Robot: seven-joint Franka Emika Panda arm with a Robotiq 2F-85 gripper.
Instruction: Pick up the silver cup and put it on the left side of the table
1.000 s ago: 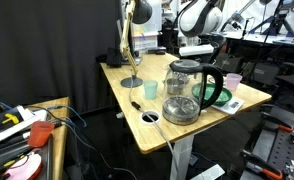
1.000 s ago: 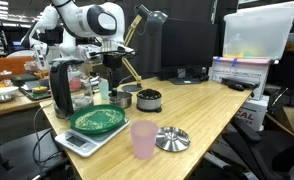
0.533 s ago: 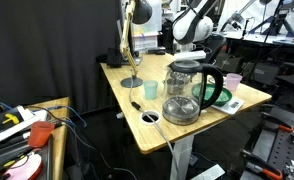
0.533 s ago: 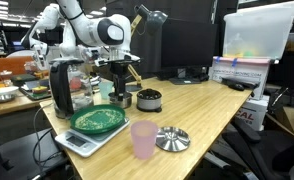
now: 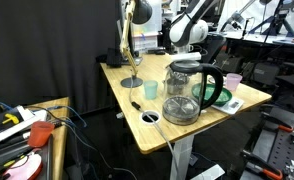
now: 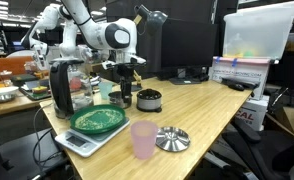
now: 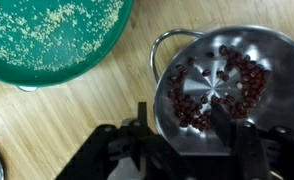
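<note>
Lower and further along the counter (image 5: pixel 130 103) than a second ago, the robot arm (image 5: pixel 187 30) in an exterior view has dropped its white wrist down behind the glass kettle (image 5: pixel 182 95). The kettle, the green plate (image 5: pixel 215 96) and the pink cup (image 5: pixel 232 78) are unchanged, and the silver cup is visible through the kettle from this side. In an exterior view from the opposite side, the arm's wrist has swung away from the kettle (image 6: pixel 62 87) towards the silver cup (image 6: pixel 147 100) and has come lower, so that the end effector (image 6: pixel 125 93) now hangs right at the cup's rim, beyond the far edge of the green plate (image 6: pixel 97 120). The cup itself has not shifted: it stands upright on the counter (image 6: pixel 207 108), just behind the plate and well apart from the pink cup (image 6: pixel 144 138) and the flat silver disc (image 6: pixel 172 138) near the front edge. In the wrist view, the silver cup (image 7: pixel 222 85) sits on the bare wood (image 7: pixel 47 125) next to the green plate (image 7: pixel 52 35), with small dark red bits lying inside it. The end effector (image 7: pixel 182 135) has its fingers spread apart and holds nothing; one finger (image 7: pixel 142 125) is just outside the cup's rim and the other is over its inside.
</note>
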